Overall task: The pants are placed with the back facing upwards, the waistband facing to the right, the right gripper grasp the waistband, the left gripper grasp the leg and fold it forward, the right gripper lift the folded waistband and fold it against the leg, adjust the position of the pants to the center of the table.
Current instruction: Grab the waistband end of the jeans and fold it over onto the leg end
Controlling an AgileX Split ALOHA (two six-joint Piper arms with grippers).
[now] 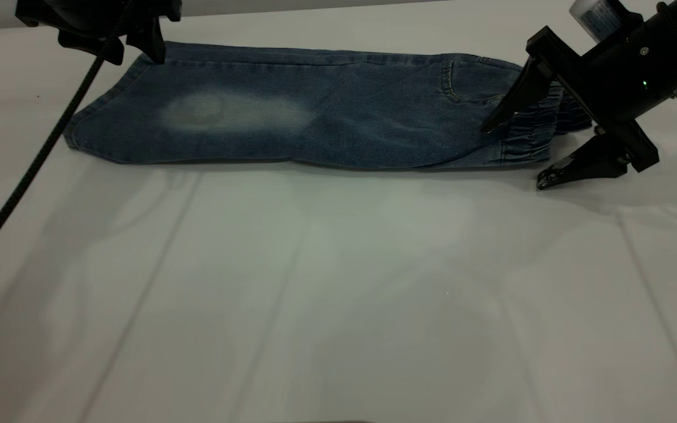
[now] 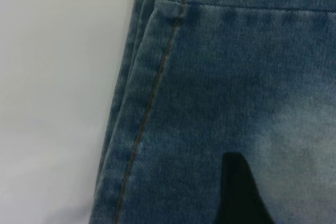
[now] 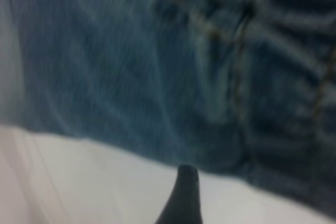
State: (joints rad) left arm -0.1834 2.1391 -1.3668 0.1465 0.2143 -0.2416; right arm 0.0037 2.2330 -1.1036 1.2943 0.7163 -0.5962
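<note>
The blue denim pants (image 1: 315, 111) lie folded lengthwise across the far part of the white table (image 1: 338, 294), with a pale faded patch on the leg at the left. The gathered waistband (image 1: 526, 138) is at their right end. My right gripper (image 1: 513, 156) stands open at the waistband, one finger (image 1: 509, 106) above the denim and the other (image 1: 573, 167) low beside the near edge, over the table. My left gripper (image 1: 133, 54) hovers open over the leg's far left corner. In the left wrist view one dark finger (image 2: 239, 192) shows above the leg's denim (image 2: 210, 103).
A braided black cable (image 1: 33, 164) hangs from the left arm down across the table's left side. The cloth on the table has faint creases. The near half of the table is bare white surface.
</note>
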